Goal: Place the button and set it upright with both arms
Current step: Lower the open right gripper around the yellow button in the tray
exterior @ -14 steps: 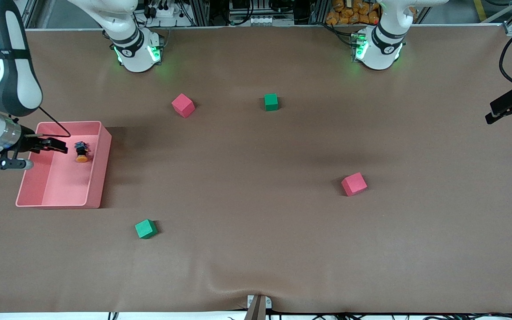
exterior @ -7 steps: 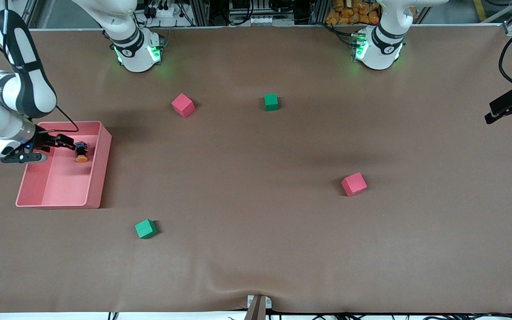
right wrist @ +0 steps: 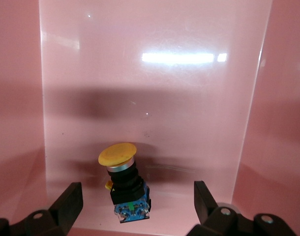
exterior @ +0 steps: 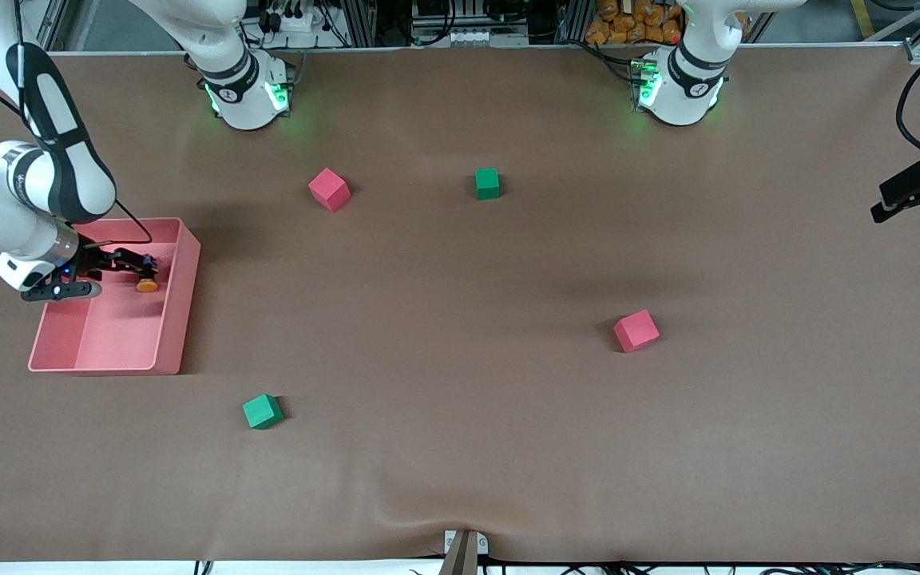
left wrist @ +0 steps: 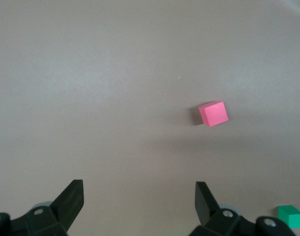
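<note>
The button (right wrist: 124,183) lies tilted on its side on the floor of the pink bin (right wrist: 17,98), with its orange cap, black body and blue end all showing. In the front view only the orange cap of the button (exterior: 147,284) shows, in the part of the bin (exterior: 182,303) farther from the front camera. My right gripper (right wrist: 135,201) is open inside the bin, one finger on each side of the button's blue end, touching nothing. The same right gripper (exterior: 143,262) hides the button's body in the front view. My left gripper (left wrist: 139,194) waits open and empty, high over bare table.
Two red cubes (exterior: 329,189) (exterior: 636,331) and two green cubes (exterior: 487,183) (exterior: 262,411) are scattered on the brown table. The left wrist view shows a red cube (left wrist: 213,113) and a green cube (left wrist: 290,216). The left arm's hand (exterior: 917,192) hangs at the left arm's end of the table.
My right gripper has moved across the bin to the button, still open, and now straddles it. The left arm, button and cubes have not moved.
</note>
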